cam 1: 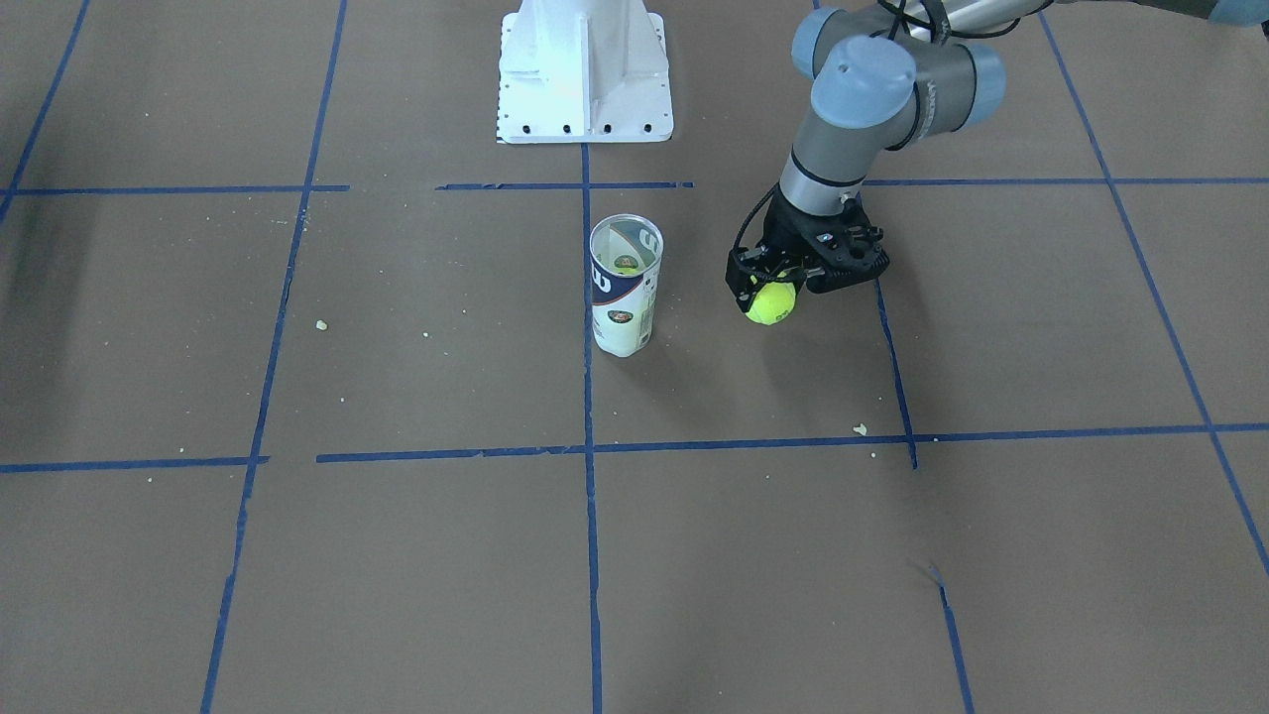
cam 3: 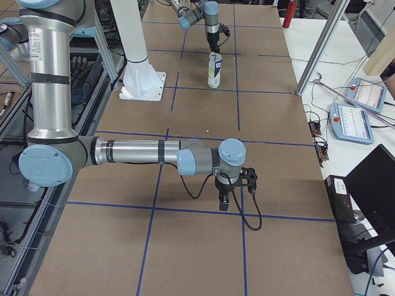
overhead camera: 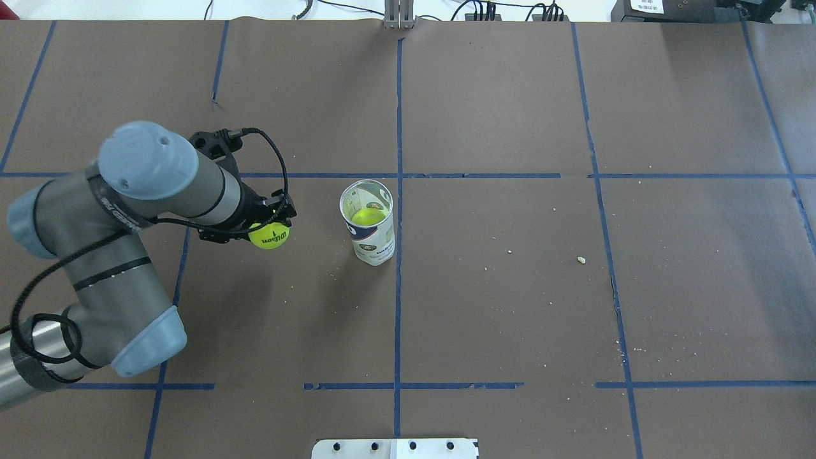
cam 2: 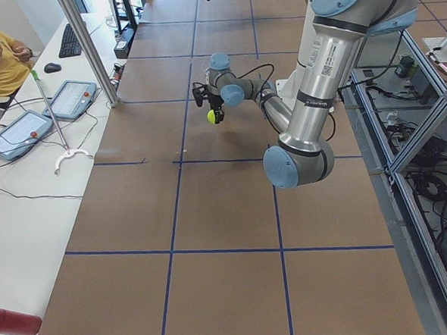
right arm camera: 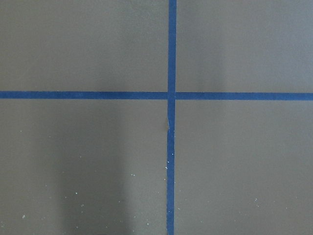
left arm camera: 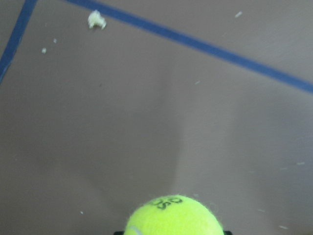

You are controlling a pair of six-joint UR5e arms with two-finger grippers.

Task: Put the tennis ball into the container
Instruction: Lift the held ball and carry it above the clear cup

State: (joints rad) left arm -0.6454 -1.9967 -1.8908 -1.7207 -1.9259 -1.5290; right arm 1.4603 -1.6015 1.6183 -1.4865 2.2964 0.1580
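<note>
My left gripper is shut on the yellow-green tennis ball, which hangs above the brown table. In the front view the ball sits under the black fingers, well to one side of the container. The container is an upright clear tube with a white and navy label, open at the top; it stands by the centre tape line. A second yellow-green ball lies inside it. The left wrist view shows the held ball at its lower edge. My right gripper hovers low over the table far from the tube; it is open.
The white metal pedestal stands behind the tube on the robot's side. Blue tape lines grid the brown table, with small pale crumbs scattered about. A desk with tablets runs along the table's far side.
</note>
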